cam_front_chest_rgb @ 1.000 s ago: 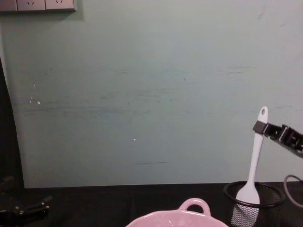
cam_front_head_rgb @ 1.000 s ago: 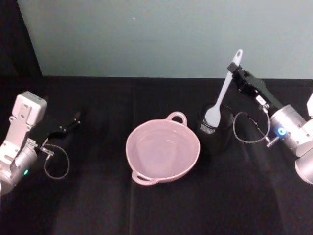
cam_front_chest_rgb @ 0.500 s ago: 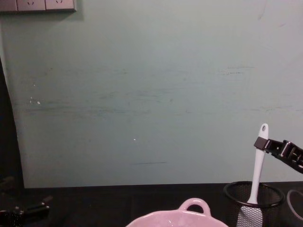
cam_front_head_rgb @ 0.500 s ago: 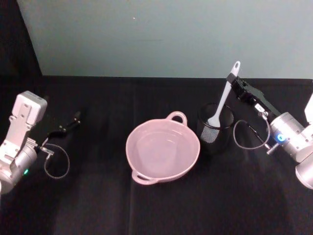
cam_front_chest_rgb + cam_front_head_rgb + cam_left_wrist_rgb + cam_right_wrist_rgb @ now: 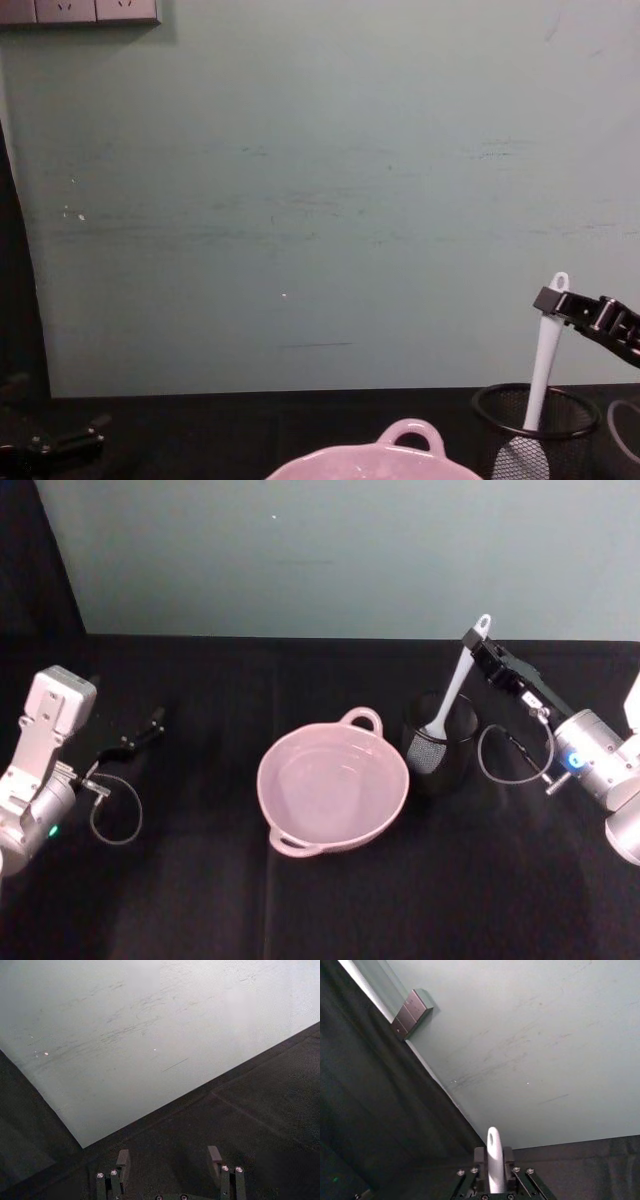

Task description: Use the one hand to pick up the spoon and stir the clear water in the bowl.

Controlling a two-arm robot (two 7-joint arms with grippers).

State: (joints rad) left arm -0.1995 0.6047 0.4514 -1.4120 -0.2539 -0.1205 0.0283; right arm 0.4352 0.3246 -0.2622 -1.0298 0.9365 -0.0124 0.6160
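- While the head view looks down on the black cloth-covered table (image 5: 320,900), the right black blocky gripper (image 5: 478,650) on its silver arm with the blue light ring is opening around the upper handle of the slim white plastic spoon (image 5: 452,690). The spoon leans, tip up toward the pale green wall (image 5: 340,550), and its broad scoop sits down inside the black wire-mesh cup (image 5: 437,745). Just to the left of that cup sits the pale pink glossy bowl (image 5: 333,788), its small loop handle pointing to the wall. Over on the left, the left dark gripper (image 5: 135,738) hovers low over the cloth, well apart from the bowl.
- In the left wrist view, the left gripper (image 5: 170,1160) has its two fingers (image 5: 122,1160) spread wide with nothing between them, above bare dark cloth, the wall beyond.
- In the right wrist view, the right gripper (image 5: 492,1160) has its fingers loosening on both sides of the spoon handle (image 5: 493,1157), and the oval hole at the tip stands out just past them, with a grey wall socket plate (image 5: 412,1012) far off.
- In the chest view, the spoon (image 5: 545,355) stands tilted in the mesh cup (image 5: 535,430) at the lower right, the right gripper (image 5: 553,302) letting go of it just under the tip. The bowl's rim and loop handle (image 5: 408,440) peek up at the bottom edge, just beside the cup. The left gripper (image 5: 60,443) hovers low at the far left.
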